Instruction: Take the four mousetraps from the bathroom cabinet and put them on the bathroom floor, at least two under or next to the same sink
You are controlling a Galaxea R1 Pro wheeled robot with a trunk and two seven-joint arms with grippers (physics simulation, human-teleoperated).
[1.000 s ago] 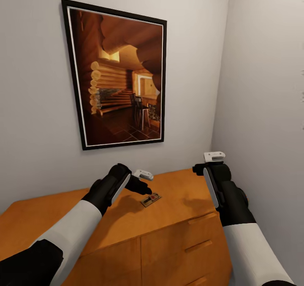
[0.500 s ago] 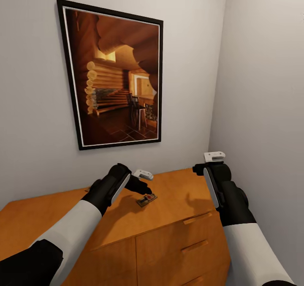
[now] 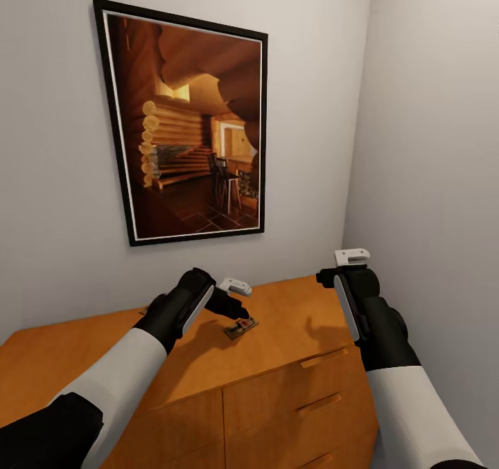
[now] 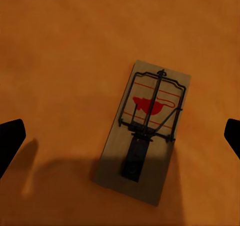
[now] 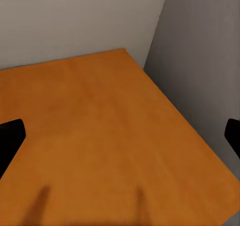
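Note:
One mousetrap [image 3: 240,328], a small flat wooden piece with a wire bar and a red mark, lies on the smooth top of the orange-brown cabinet [image 3: 298,316]. My left gripper [image 3: 234,308] hovers just above and slightly behind it, open. In the left wrist view the mousetrap [image 4: 145,131] lies between the spread fingertips [image 4: 10,141] on the cabinet top [image 4: 60,45], untouched. My right gripper [image 3: 333,275] hangs open over the cabinet's right end. Its wrist view shows bare cabinet top [image 5: 100,116] between the fingertips [image 5: 10,138].
A large black-framed picture of a log cabin interior [image 3: 187,129] hangs on the wall behind the cabinet. A side wall [image 3: 430,143] closes off the right, a little way from the cabinet's right end. Drawer fronts with wooden bar handles [image 3: 322,358] face me below.
The whole picture slid slightly left between one second and half a second ago, so the camera moved. Since then nothing has shifted; both arms and the mousetrap hold still.

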